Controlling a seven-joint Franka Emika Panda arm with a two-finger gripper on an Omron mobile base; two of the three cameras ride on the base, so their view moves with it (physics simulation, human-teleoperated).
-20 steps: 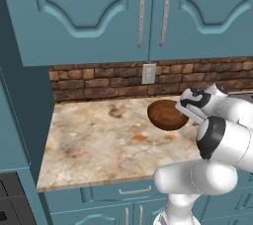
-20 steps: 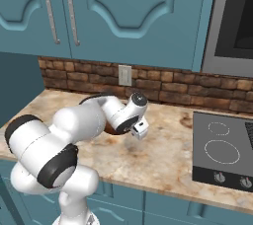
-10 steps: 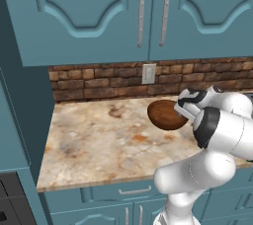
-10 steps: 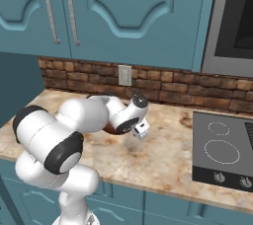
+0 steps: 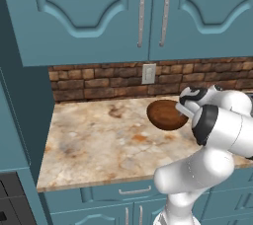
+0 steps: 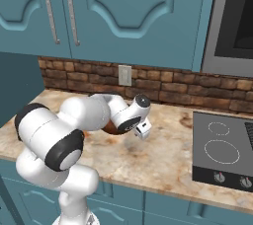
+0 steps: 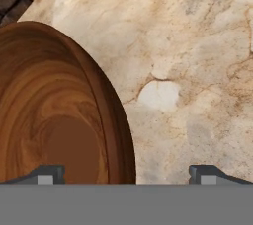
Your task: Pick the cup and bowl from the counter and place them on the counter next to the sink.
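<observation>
**Gripper wide over bowl rim, nothing lifted yet**

In the hand view, the gripper [image 7: 126,174] is seen at the bottom edge w/ jaws spread wide, one tip at lower left over the bowl's inside, the other at lower right over bare stone. Nothing is held. The bowl [image 7: 54,115] takes up the left half of that frame, its rim curving down between the two tips, so a grasp on the rim looks to be lined up, though contact can't be told.

In the left base view, the bowl [image 5: 165,114] is seen right of centre, resting on the counter [image 5: 99,145] just in front of the brick wall, w/ the gripper [image 5: 190,101] at its right edge.

Progress is judged as early: bowl not yet picked, placement by the sink left to do, and the same for the cup.

Differences by view: wood grain and rim-to-finger alignment are given by the hand view alone. The stovetop [image 6: 222,152] at right is given by the right base view, where the bowl is mostly hidden behind the arm.
</observation>
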